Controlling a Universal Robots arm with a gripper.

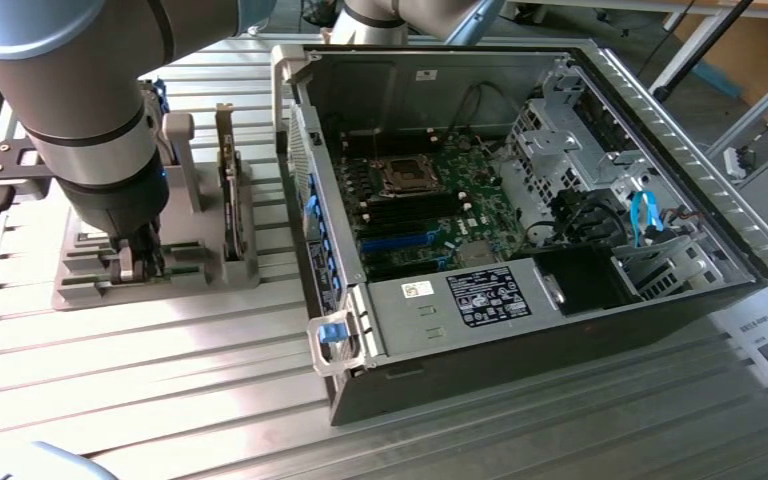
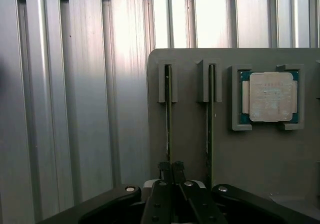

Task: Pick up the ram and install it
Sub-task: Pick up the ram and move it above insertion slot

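**RAM PICK-UP: PINCER AT THE HOLDER**

The pincer (image 2: pixel 171 170) stands low over the grey holder (image 2: pixel 260 159) on the slatted counter (image 2: pixel 90 108), to the exterior view's left of the open computer case (image 1: pixel 357 80). Its two fingers are drawn almost together, with the upper edge of the ram (image 2: pixel 168 114) pinched between them; the narrow gap suits the thin board. The ram stands on edge in a slot of the holder, which leaves that edge free for the grip. A second stick (image 2: pixel 210 119) stands in the neighbouring slot, untouched. The processor chip (image 2: pixel 270 96) lies flat in its own pocket. By its seating, the ram appears not yet lifted.
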